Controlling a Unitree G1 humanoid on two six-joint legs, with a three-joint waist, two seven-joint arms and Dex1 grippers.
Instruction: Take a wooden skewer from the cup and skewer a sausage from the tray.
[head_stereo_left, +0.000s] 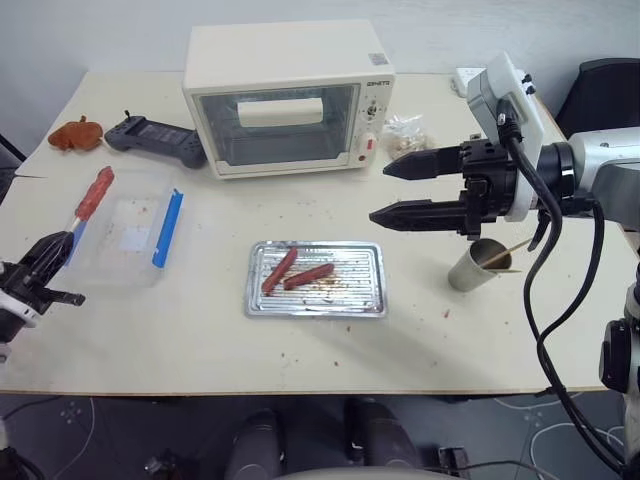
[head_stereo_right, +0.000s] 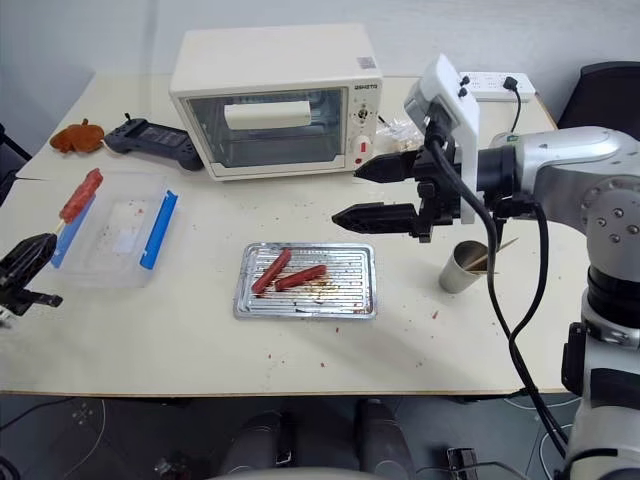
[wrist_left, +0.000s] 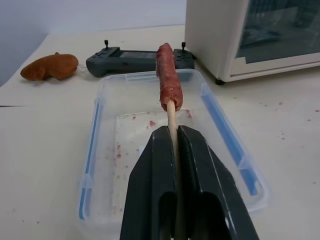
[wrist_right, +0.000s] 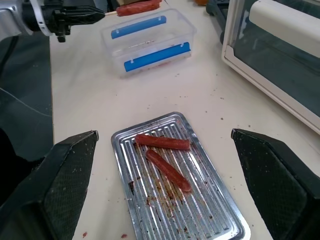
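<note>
Over the clear plastic box (head_stereo_left: 125, 225) at the left of the worktop (head_stereo_left: 200, 330), the left claw (wrist_left: 175, 137) is clamping the wooden skewer (wrist_left: 172, 120) tight between its two fingers, and the sausage (head_stereo_left: 95, 192) is sitting speared on the skewer's far end, held up in the air above the box. Near the middle of the worktop the tray (head_stereo_left: 370, 290) is lying flat with two other sausages (head_stereo_left: 295, 272) resting on its ridged floor, close together at its left half. Above the worktop to the right of the tray, the right claw (head_stereo_left: 405, 190) is hanging with its fingers spread wide, gripping nothing and pointing left. Just below that arm the cup (head_stereo_left: 475, 268) is standing upright with more sticks (head_stereo_left: 505, 250) poking out of it. Behind the tray a cream toaster oven (head_stereo_left: 285, 95) is standing, with a dark controller (head_stereo_left: 155, 140) lying to its left.
</note>
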